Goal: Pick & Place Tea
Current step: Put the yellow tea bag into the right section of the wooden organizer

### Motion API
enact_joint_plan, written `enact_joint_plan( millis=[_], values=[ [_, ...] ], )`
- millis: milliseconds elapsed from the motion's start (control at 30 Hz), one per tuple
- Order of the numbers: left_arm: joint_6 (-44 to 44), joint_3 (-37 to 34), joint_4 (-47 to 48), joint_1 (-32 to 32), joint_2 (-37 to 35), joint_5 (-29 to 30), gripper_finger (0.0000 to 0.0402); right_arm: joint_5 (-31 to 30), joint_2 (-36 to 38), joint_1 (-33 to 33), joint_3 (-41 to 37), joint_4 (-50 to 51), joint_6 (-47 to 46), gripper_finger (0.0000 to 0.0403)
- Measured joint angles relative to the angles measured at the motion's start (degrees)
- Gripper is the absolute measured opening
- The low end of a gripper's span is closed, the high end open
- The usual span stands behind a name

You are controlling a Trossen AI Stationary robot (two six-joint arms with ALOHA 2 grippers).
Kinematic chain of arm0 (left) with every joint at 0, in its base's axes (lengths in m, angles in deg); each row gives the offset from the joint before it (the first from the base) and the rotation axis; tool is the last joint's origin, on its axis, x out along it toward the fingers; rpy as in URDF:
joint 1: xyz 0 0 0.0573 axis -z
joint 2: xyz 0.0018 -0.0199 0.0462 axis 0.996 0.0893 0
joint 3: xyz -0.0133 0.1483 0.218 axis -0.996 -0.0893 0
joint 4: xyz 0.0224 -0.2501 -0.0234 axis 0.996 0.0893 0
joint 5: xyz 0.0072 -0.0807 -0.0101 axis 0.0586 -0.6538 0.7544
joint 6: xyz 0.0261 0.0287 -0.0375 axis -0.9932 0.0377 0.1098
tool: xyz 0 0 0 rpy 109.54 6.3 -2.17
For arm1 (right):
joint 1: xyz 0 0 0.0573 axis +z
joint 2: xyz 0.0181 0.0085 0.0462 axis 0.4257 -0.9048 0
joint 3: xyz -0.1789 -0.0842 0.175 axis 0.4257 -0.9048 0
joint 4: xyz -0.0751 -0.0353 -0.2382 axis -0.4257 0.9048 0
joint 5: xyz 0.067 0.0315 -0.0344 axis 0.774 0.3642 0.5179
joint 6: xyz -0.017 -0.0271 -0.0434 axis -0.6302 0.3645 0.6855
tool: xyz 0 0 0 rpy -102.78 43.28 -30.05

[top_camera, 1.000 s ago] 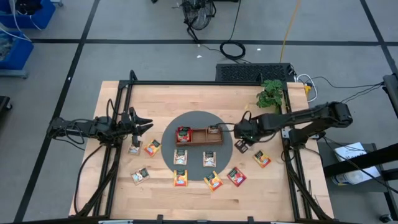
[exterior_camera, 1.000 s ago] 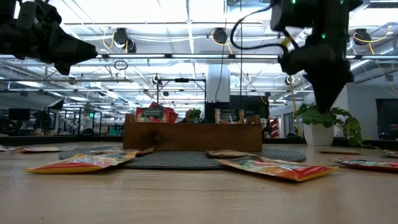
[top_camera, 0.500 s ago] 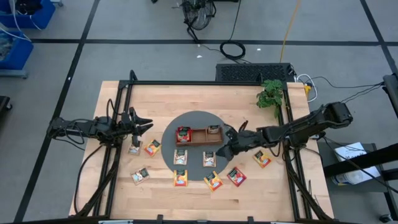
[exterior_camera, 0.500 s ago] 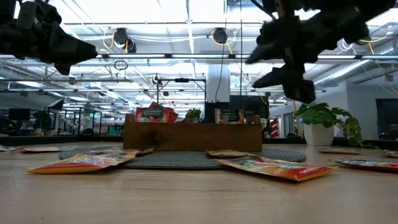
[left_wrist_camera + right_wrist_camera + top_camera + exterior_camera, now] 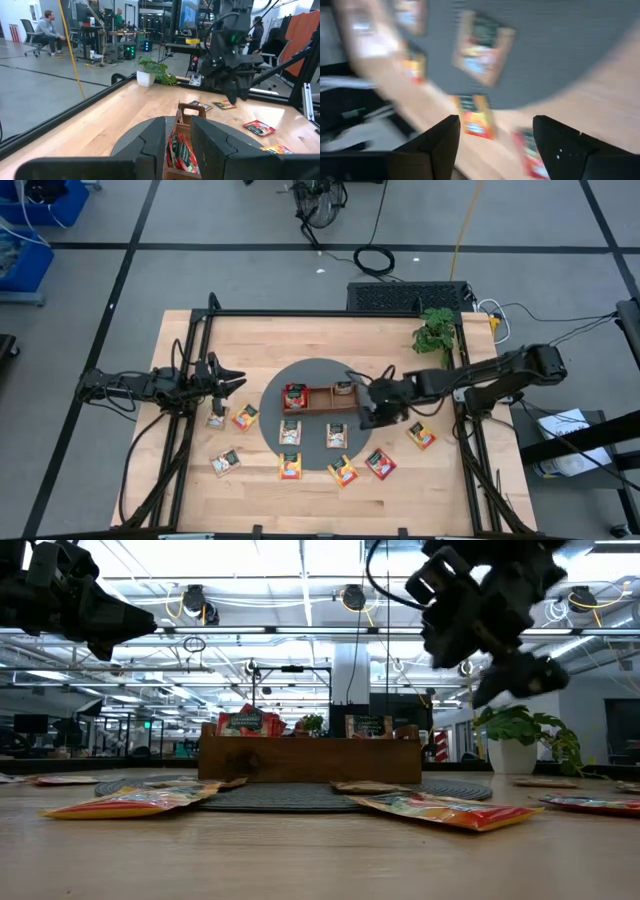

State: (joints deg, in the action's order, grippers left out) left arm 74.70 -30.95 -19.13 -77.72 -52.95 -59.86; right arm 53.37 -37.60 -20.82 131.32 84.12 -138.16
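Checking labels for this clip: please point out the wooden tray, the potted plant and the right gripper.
wooden tray (image 5: pixel 322 406): high view, on its front wall.
potted plant (image 5: pixel 434 333): high view, on its leaves.
right gripper (image 5: pixel 495 135): right wrist view, midway between its open fingertips, above the tea packets.

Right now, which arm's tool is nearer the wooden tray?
Right. The right tool, open and empty, hangs just off the wooden tray at its right end. The left tool waits well off to the tray's left, past the grey mat.

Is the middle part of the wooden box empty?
It looks empty. From above, the wooden box shows bare wood in the middle, a red tea packet at one end, and a whitish packet at the other.
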Motion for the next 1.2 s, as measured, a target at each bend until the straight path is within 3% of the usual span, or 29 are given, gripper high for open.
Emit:
enact_joint_plan(
  millis=[67, 200, 333, 433, 533, 700, 833, 933, 1200],
  values=[
    [0.0, 0.0, 0.0, 0.0, 0.0, 0.0, 0.0093, -2.4, 0.0, -0.6, 5.3, 14.0, 2.2, 0.0231],
    [0.0, 0.0, 0.0, 0.0, 0.0, 0.0, 0.0093, -15.4, -0.1, -0.8, 12.0, 38.9, 5.9, 0.0230],
    [0.0, 0.0, 0.0, 0.0, 0.0, 0.0, 0.0093, -21.1, -0.2, -1.4, 11.3, 47.9, 6.5, 0.0230],
    [0.0, 0.0, 0.0, 0.0, 0.0, 0.0, 0.0093, -21.7, -0.2, -1.4, 7.6, 45.3, 6.9, 0.0230],
    [0.0, 0.0, 0.0, 0.0, 0.0, 0.0, 0.0093, -23.2, -0.2, -1.8, 3.9, 36.3, 5.3, 0.0231],
    [0.0, 0.0, 0.0, 0.0, 0.0, 0.0, 0.0093, -17.8, -0.2, -3.2, -0.7, 25.5, 11.7, 0.0231],
    [0.0, 0.0, 0.0, 0.0, 0.0, 0.0, 0.0093, -10.6, -0.2, -5.4, -2.6, 28.9, 7.7, 0.0227],
    [0.0, 0.0, 0.0, 0.0, 0.0, 0.0, 0.0093, -12.7, 0.4, -4.8, -4.2, 32.3, 1.8, 0.0224],
    [0.0, 0.0, 0.0, 0.0, 0.0, 0.0, 0.0093, -12.3, 0.5, -4.0, -8.9, 23.0, -4.1, 0.0249]
  ],
)
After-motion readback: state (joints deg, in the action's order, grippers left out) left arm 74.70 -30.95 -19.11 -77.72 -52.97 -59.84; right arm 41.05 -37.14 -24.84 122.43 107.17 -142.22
